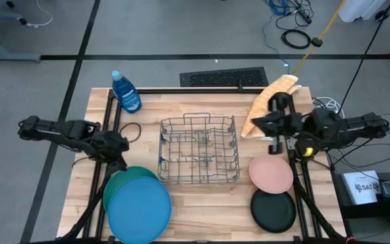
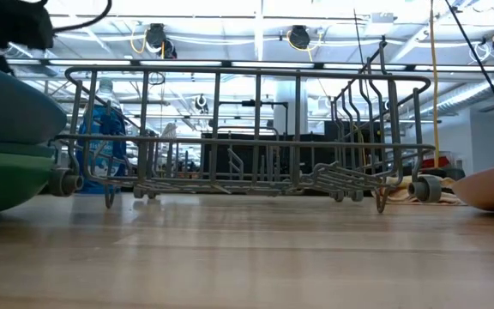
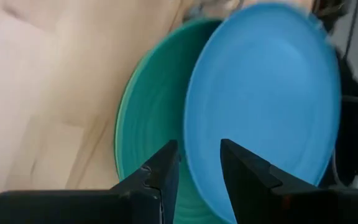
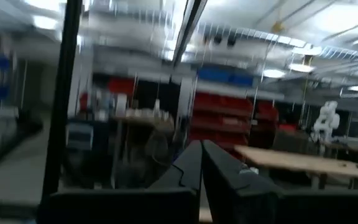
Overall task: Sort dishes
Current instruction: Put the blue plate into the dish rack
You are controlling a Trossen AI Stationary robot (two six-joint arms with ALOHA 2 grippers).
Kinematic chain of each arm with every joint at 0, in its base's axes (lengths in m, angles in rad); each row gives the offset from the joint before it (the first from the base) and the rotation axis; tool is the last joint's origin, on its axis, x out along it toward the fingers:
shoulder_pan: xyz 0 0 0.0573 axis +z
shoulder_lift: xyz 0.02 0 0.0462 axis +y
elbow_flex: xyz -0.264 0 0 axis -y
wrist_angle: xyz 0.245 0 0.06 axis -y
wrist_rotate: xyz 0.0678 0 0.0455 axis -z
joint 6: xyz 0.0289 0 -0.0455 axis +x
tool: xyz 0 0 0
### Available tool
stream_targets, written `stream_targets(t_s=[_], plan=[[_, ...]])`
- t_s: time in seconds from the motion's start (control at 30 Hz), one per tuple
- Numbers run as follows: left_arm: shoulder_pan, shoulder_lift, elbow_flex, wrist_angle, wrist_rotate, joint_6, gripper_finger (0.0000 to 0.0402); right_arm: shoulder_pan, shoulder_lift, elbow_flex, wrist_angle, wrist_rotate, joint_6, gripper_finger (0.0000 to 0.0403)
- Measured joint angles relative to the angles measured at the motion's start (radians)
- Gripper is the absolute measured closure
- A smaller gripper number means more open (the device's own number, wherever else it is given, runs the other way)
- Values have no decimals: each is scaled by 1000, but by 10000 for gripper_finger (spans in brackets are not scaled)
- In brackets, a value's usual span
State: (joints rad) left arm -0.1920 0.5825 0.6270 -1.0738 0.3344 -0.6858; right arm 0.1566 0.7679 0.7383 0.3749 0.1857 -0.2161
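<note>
Blue plate [image 3: 263,99] lay directly ahead of my left end effector [image 3: 199,163], fingers parted and holding nothing, stacked on the teal plate [image 3: 151,118] at the table's [image 1: 202,203] near-left corner. I judged the left arm nearer that stack. Right end effector [image 4: 201,163] was clenched empty, above the pink plate [image 1: 271,173] and black plate [image 1: 273,210].

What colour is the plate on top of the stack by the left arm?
Blue plate, resting on a teal one; clearest in the high view.
</note>
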Motion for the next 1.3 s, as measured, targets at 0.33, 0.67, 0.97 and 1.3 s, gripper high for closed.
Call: stream_targets(t_s=[0.33, 0.67, 0.97, 1.3], plan=[[-160, 119, -17, 145, -25, -119, 283, 0, 254, 178, 74, -7, 21, 394], [-347, 301, -17, 185, -84, -225, 283, 0, 433, 323, 78, -3, -24, 394], [-449, 441, -18, 185, -135, -324, 283, 0, 505, 349, 78, -3, -131, 394], [-474, 444, -18, 175, -174, -384, 283, 0, 547, 349, 76, -3, -178, 394]])
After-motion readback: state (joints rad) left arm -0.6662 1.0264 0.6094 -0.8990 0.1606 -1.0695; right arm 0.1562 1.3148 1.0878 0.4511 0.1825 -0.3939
